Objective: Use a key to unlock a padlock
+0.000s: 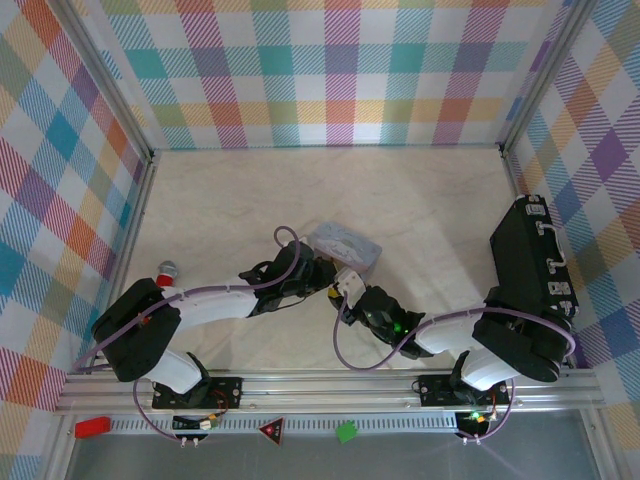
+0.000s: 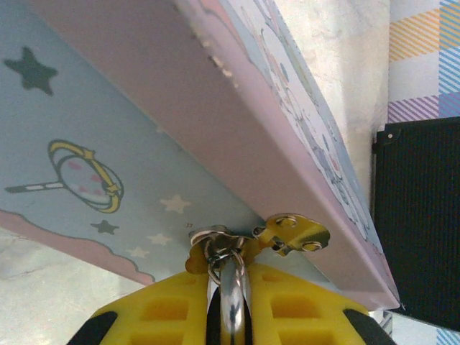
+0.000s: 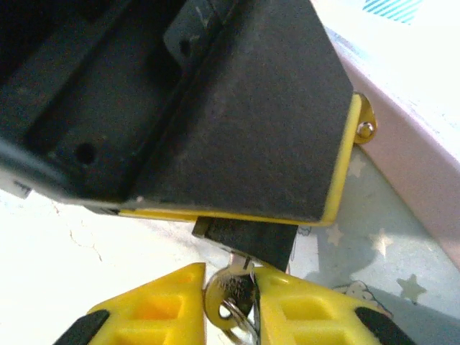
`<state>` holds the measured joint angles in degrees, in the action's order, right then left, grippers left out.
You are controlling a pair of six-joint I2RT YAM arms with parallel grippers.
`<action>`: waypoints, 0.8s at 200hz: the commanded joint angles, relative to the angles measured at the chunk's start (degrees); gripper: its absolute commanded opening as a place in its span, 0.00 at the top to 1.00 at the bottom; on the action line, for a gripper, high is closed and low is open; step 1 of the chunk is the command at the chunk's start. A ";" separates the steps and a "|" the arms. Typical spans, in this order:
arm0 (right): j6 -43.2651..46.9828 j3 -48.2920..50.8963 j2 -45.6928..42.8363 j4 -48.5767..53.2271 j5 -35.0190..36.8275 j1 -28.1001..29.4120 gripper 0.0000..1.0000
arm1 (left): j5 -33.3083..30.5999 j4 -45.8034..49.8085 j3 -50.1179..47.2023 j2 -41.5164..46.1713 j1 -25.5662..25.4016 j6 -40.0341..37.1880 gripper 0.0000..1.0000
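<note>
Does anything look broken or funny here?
Only a little: the tin box has small chipped spots along its pink edge, seen from the left wrist. Nothing is spilled, and the padlock sits through the clasp as it should.

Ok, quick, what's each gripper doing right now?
Left gripper: closed, holding the padlock by its shackle.
Right gripper: closing on the key.
</note>
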<state>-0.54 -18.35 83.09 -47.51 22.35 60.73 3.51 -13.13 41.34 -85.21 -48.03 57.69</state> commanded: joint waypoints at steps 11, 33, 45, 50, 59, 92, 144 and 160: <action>-1.97 -1.26 0.26 -1.45 1.95 0.17 0.90 | 0.49 -0.55 2.16 1.49 -0.58 0.22 0.90; -5.59 0.12 -1.24 -2.27 1.42 -0.49 0.95 | 0.36 -1.03 2.11 1.39 -0.58 -0.65 0.90; -9.21 0.49 -2.10 -2.47 -1.74 -1.67 0.98 | 0.16 -1.23 2.07 1.40 -0.59 -1.32 0.90; -10.34 0.50 -2.43 -2.27 -3.16 -2.16 0.98 | -0.02 -1.44 1.92 1.40 -0.62 -1.50 0.90; -12.45 0.16 -3.19 -1.48 -5.02 -2.62 1.00 | -0.14 -2.23 1.52 1.51 -0.62 -1.62 0.89; -19.57 0.07 -3.86 -0.44 -10.48 -3.77 1.00 | -0.42 -4.89 -0.33 1.63 -0.31 -2.98 0.82; -26.01 1.54 -1.97 2.12 -12.01 -6.13 1.00 | -0.30 -4.70 -2.55 2.38 2.21 -6.45 0.59; -26.87 1.38 -1.85 3.28 -12.24 -6.63 1.00 | -0.72 -3.36 -3.32 3.80 3.50 -7.56 0.53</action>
<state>-23.31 -17.26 80.75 -44.84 11.18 55.22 3.42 -16.60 39.38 -84.77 -46.59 53.06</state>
